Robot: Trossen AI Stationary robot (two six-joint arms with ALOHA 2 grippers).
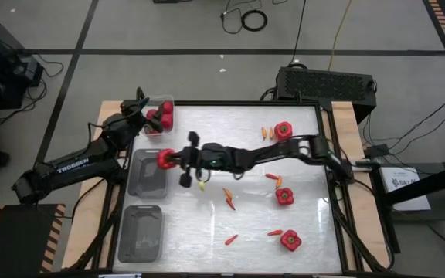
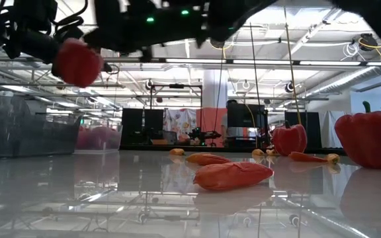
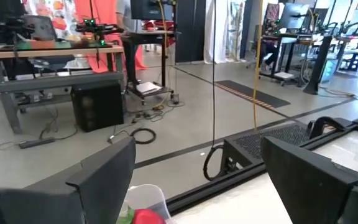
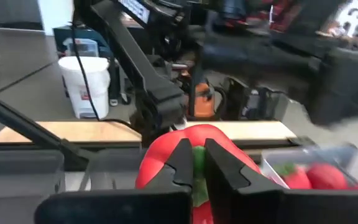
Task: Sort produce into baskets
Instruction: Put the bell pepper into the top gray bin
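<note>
Left of centre in the high view, a red bell pepper is being held pinched in the right gripper over the upper grey basket; release is best delayed until centred above it. The left gripper, fingers spread and empty, is being held over the clear basket.

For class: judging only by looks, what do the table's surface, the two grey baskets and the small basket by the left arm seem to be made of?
Table surface: looks like glossy white laminate or coated board; the low view shows objects mirrored in it.
Grey baskets: probably translucent smoky plastic, with moulded rounded corners and the surface showing through.
Small basket: seemingly clear plastic, since the red produce shows through its walls.
</note>
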